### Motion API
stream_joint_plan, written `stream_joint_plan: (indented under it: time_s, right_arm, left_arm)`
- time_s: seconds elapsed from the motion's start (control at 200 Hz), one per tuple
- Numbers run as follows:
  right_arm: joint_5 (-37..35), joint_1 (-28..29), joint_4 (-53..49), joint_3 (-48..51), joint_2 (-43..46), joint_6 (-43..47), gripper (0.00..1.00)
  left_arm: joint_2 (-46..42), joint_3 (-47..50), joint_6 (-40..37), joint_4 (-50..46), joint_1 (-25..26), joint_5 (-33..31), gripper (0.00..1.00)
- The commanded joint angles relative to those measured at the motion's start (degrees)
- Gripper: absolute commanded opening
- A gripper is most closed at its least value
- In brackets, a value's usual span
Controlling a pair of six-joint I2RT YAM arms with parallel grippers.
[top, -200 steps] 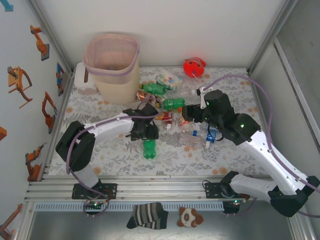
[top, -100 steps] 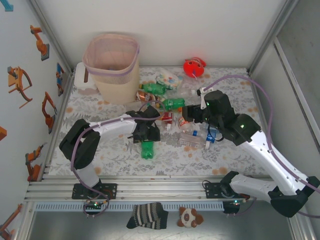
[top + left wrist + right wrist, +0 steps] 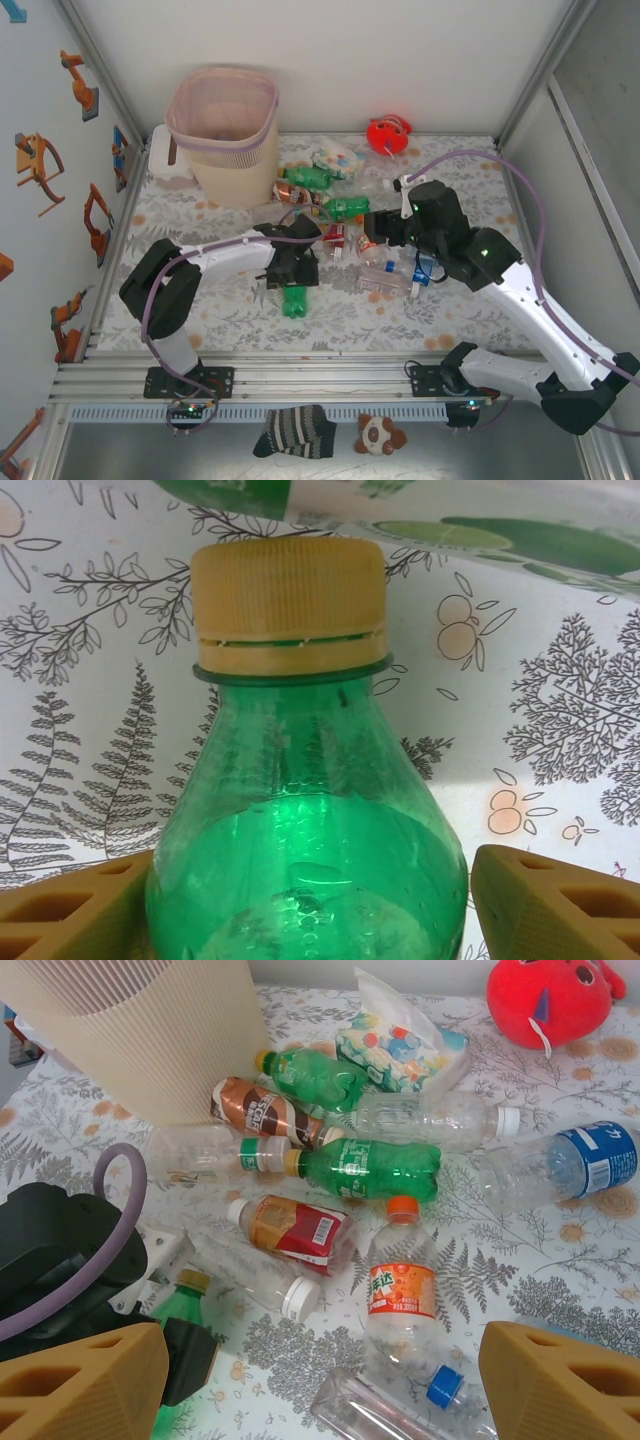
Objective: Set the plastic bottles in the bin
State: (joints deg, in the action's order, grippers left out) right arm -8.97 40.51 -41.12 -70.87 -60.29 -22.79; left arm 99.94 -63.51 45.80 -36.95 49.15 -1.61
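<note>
The green bottle [image 3: 300, 780] lay between the fingers [image 3: 70, 910] of the left end effector [image 3: 310, 880], cap pointing away. I could not tell if they squeezed it. They should close softly on its fat middle, then lift.

White walls [image 3: 400, 50] enclose an evenly lit table [image 3: 400, 322] under fern-patterned cloth.

Overhead from behind, wrist views low, green bottle [image 3: 300, 830] shared
</note>
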Motion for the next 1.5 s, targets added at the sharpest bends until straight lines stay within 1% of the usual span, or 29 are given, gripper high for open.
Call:
stream_joint_plan:
  time_s: [0.0,0.406,0.706,1.122,1.342,1.497]
  right_arm:
    - [0.10,-0.43,0.69,0.29,0.52,-1.30,0.80]
    - [0.10,-0.43,0.78,0.14,0.44,-1.30,0.80]
    - [0.10,-0.44,0.87,-0.16,0.00,-1.21,0.80]
    - [0.31,-0.46,0.96,-0.94,-0.71,-1.12,0.80]
    - [0.27,-0.44,0.91,-1.15,-0.71,-1.21,0.80]
    - [-0.08,-0.46,0.95,-1.21,-0.30,-1.41,0.80]
  left_arm:
    - [0.08,0.31,0.69,-2.30,0.47,-0.94,0.75]
    - [0.12,-0.55,0.43,-3.35,0.69,-1.81,0.67]
    - [-1.74,-0.67,0.25,-4.51,0.70,-3.39,0.62]
    - [-7.20,-2.52,-0.99,-8.15,0.26,-6.96,0.58]
    - [-11.88,-5.31,-3.91,-9.60,-0.35,-8.90,0.57]
    - [-15.36,-8.10,-7.07,-10.85,-1.91,-10.48,0.57]
